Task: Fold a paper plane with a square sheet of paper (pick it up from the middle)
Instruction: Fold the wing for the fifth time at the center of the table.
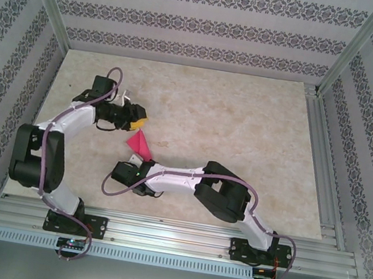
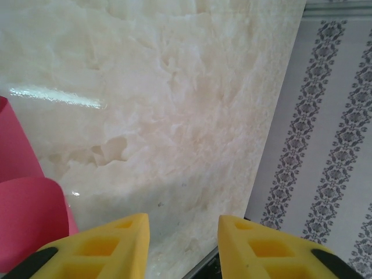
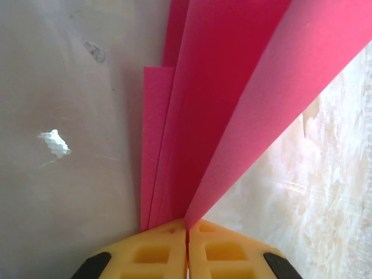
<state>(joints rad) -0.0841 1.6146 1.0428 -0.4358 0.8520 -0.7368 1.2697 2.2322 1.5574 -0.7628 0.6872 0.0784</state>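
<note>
Right hand (image 3: 187, 225) pinches paper plane (image 3: 232, 87), fanning forward.

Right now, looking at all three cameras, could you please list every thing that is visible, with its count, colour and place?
folded paper: one, magenta-pink, several layers, mid-table between the two arms
table: one, beige marble look, under everything
walls: three sides, pale with dark patterned stripes, around the table
metal rails: silver, along the table's near edge and right side
cables: two, purple, one along each arm
left arm: one, white and black, left side; left jaws yellow, open and empty, beside the paper
right arm: one, white and black, reaching leftward from the right; right jaws yellow, shut on the paper's end
</note>
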